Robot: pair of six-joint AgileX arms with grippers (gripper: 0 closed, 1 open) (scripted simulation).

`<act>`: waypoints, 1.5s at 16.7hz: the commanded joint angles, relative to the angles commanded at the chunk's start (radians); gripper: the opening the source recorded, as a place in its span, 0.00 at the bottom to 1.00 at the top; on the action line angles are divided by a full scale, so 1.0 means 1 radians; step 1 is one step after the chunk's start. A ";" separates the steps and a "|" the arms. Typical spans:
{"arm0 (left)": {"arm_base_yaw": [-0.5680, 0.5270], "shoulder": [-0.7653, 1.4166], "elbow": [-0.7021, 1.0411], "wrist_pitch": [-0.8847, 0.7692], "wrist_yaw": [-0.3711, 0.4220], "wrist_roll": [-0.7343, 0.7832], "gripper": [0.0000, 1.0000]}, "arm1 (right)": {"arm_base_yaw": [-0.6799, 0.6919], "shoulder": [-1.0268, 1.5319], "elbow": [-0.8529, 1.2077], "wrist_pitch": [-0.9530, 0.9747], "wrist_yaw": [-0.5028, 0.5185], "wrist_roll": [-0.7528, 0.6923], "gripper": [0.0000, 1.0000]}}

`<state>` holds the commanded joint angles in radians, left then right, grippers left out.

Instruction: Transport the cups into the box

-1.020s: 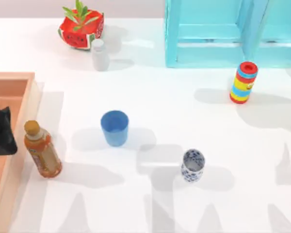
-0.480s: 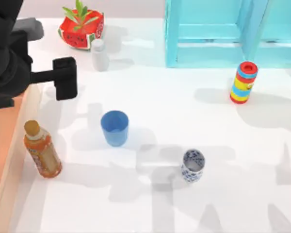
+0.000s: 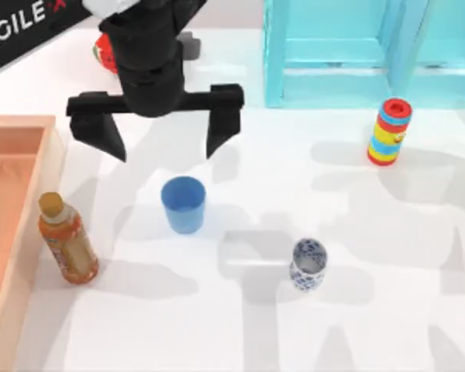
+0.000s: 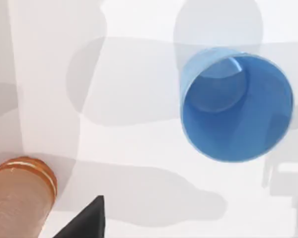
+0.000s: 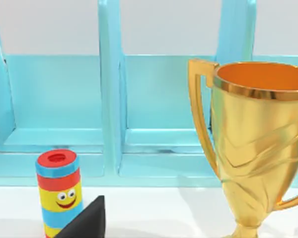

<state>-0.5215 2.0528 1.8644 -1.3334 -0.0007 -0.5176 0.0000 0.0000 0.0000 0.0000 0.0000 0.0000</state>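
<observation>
The blue cup (image 3: 183,203) stands upright at the table's centre-left, and its open mouth shows in the left wrist view (image 4: 237,106). The white cup with a blue floral pattern (image 3: 308,263) stands to its right, nearer the front. My left gripper (image 3: 164,151) hovers open just behind the blue cup, its fingers spread wider than the cup and holding nothing. One corner of the light-wood box (image 3: 19,151) shows at the left edge. A single black finger (image 5: 87,223) of my right gripper shows off to one side, so that gripper is open too, with nothing in it.
An orange drink bottle (image 3: 67,240) stands by the box wall, left of the blue cup. A striped cylinder (image 3: 389,132) stands at the right before the turquoise cabinet (image 3: 356,62). A gold trophy (image 5: 258,144) is close to the right wrist. A watermelon planter (image 3: 101,53) sits behind my left arm.
My left arm has swung from over the box at the left edge to above the table behind the blue cup, fingers now spread wide. The cups have not moved.
</observation>
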 joint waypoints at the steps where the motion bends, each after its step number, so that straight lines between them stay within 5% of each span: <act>1: -0.020 0.049 0.060 -0.028 0.000 -0.013 1.00 | 0.000 0.000 0.000 0.000 0.000 0.000 1.00; 5: -0.069 0.161 0.202 -0.088 0.003 -0.044 1.00 | 0.000 0.000 0.000 0.000 0.000 0.000 1.00; 12: -0.068 0.167 0.207 -0.087 0.004 -0.045 1.00 | 0.000 0.000 0.000 0.000 0.000 0.000 1.00; 21: -0.069 0.205 -0.094 0.254 0.004 -0.043 1.00 | 0.000 0.000 0.000 0.000 0.000 0.000 1.00; 25: -0.070 0.210 -0.118 0.280 0.004 -0.044 1.00 | 0.000 0.000 0.000 0.000 0.000 0.000 1.00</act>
<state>-0.5912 2.2633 1.7462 -1.0538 0.0034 -0.5612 0.0000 0.0000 0.0000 0.0000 0.0000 0.0000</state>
